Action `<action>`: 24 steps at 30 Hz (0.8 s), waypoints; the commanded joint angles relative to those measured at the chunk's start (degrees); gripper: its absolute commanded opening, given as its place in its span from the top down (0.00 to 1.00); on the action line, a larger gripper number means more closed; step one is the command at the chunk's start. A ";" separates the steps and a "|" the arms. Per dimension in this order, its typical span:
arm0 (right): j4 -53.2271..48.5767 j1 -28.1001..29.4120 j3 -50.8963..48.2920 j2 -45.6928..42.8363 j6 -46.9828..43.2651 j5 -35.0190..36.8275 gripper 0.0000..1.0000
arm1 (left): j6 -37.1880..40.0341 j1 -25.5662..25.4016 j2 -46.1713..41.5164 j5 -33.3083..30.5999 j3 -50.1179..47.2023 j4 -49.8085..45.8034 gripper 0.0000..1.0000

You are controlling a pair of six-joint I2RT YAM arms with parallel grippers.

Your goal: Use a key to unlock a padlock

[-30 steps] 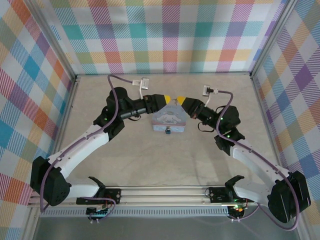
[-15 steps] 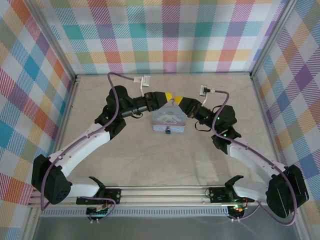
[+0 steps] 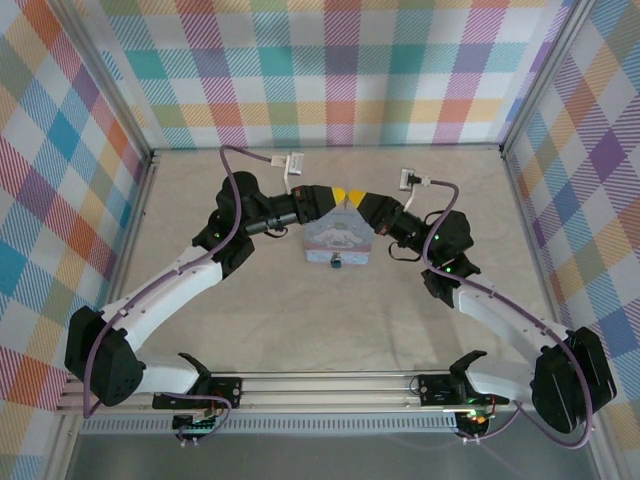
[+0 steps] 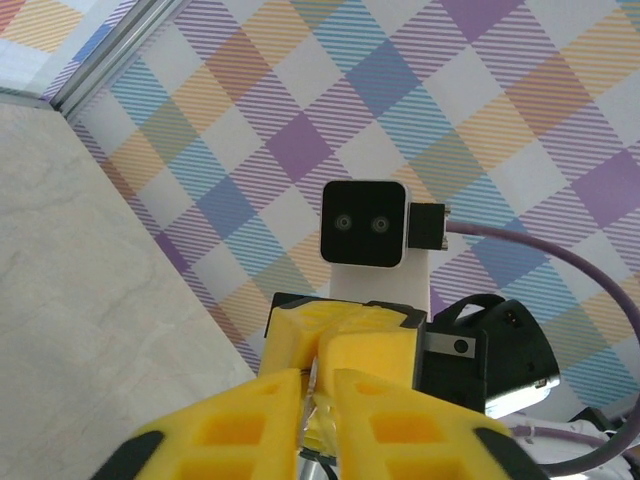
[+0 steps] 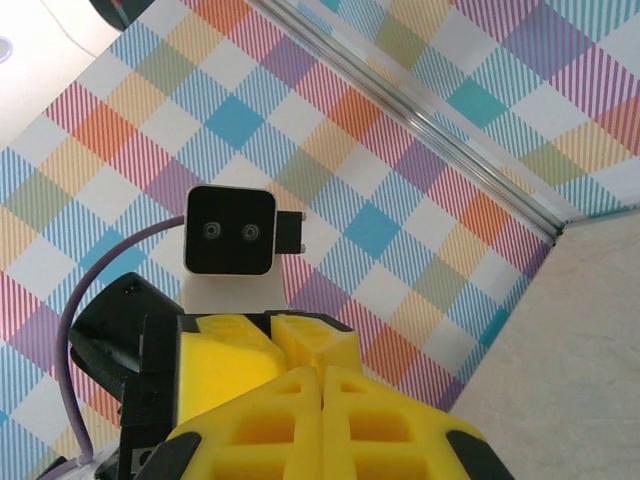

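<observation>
The padlock (image 3: 337, 263), a tiny dark block with a bluish spot, lies on the table at the near edge of the pale blue cartoon tin (image 3: 338, 238). Above the tin's far end my left gripper (image 3: 340, 194) and right gripper (image 3: 355, 197) meet tip to tip. In the left wrist view the left gripper (image 4: 317, 378) has a narrow gap between its yellow fingers. In that gap sits a thin silvery key (image 4: 320, 392), whose edge runs up into the seam of the right gripper's fingers (image 4: 370, 345). In the right wrist view the right gripper (image 5: 321, 372) is pressed shut.
The beige table (image 3: 250, 310) is fenced by checked walls and a metal frame. Purple cables (image 3: 250, 155) loop off both wrists. The arm bases sit on a rail (image 3: 330, 385) at the near edge.
The two grippers have closed the small gap between their tips and now touch above the tin. The right arm has shifted left and slightly away. Tin and padlock have not moved.
</observation>
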 commanded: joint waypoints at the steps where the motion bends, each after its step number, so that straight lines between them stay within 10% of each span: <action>1: 3.19 0.37 0.71 0.65 0.08 0.62 0.99 | 0.41 -0.64 0.39 1.38 1.79 2.25 0.91; 6: 1.51 0.37 0.24 0.45 -0.56 0.05 0.97 | 1.79 -0.64 0.22 1.14 1.95 0.91 1.00; 11: -13.72 0.13 -0.04 -4.78 -6.74 2.41 0.44 | 7.98 -0.56 -0.49 0.36 5.16 -10.14 1.00; 24: -36.36 -4.63 8.45 -9.83 -18.12 -12.92 0.50 | 22.72 -0.46 2.26 10.97 15.84 -36.89 1.00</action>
